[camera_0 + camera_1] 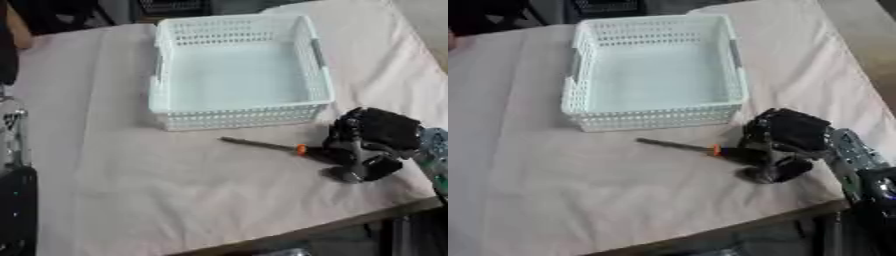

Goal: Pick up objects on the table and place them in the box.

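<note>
The right hand [785, 142] sits low on the table [579, 200] near its front right edge, fingers curled down around the handle end of a screwdriver [689, 147]. The dark handle is mostly in view between the fingers; an orange collar shows just outside them, and the thin metal shaft points away to the left, lying flat on the pale cloth. The hand's silver forearm leads off toward the lower right corner. Just beyond the screwdriver, a white perforated box [241, 117] stands on the table with nothing visible inside; its near wall is close to the shaft but apart from it. The left hand shows in neither view.
</note>
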Available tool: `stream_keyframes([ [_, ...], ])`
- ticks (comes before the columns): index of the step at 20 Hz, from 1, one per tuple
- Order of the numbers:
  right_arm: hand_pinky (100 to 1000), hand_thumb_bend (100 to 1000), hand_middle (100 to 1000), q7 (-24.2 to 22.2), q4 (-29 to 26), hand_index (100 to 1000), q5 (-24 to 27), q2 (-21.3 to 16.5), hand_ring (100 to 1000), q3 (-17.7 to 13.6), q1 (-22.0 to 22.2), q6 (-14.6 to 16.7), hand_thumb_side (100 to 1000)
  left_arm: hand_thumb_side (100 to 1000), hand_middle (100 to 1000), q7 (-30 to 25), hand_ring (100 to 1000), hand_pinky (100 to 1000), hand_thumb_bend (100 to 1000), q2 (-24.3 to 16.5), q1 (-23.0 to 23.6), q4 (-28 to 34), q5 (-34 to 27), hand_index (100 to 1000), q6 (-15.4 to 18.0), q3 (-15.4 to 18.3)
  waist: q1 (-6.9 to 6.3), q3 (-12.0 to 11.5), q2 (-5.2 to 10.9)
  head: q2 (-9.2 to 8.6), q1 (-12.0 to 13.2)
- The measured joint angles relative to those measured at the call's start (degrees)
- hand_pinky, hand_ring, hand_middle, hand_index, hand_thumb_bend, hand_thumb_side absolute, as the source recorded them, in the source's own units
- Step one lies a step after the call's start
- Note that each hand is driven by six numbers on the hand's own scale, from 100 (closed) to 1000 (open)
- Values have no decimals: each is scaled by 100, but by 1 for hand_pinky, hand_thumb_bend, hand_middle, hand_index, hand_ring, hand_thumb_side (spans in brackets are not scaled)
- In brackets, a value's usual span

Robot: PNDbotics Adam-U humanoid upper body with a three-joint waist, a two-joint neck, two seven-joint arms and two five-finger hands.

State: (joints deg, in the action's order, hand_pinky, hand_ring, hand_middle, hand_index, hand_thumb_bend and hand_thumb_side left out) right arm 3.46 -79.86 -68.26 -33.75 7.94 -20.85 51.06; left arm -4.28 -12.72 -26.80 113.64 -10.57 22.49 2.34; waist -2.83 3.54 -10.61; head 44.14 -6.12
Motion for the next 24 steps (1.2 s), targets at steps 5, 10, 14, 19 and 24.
stream_keyframes([
  [5, 396, 338, 505, 122, 35, 667, -137, 0, 501, 12, -4, 8, 634, 852, 824, -9, 778, 684, 169, 0, -5, 0, -3, 848, -8, -1, 0, -11, 0, 0, -27],
  [10, 393, 330, 497, 215, 40, 661, -263, -1, 494, 43, -38, 29, 624, 853, 824, -14, 778, 683, 168, 0, -17, 0, -3, 848, -13, -2, 1, -13, 0, 0, -46],
  [14, 385, 240, 480, 273, 40, 646, -349, -1, 480, 71, -45, 32, 552, 853, 824, -21, 778, 683, 168, 0, -17, 0, -3, 848, -20, -3, 1, -14, 0, 0, -47],
  [19, 360, 100, 445, 340, 49, 617, -378, -1, 450, 73, -49, 4, 379, 853, 824, -23, 778, 683, 168, 1, -17, 0, -3, 848, -21, -10, 1, -14, 0, 0, -47],
  [24, 325, 100, 397, 388, 42, 572, -369, -1, 404, 71, -53, -50, 228, 853, 824, -23, 778, 683, 168, 1, -17, 0, -3, 848, -21, -32, 2, -14, 0, 0, -47],
])
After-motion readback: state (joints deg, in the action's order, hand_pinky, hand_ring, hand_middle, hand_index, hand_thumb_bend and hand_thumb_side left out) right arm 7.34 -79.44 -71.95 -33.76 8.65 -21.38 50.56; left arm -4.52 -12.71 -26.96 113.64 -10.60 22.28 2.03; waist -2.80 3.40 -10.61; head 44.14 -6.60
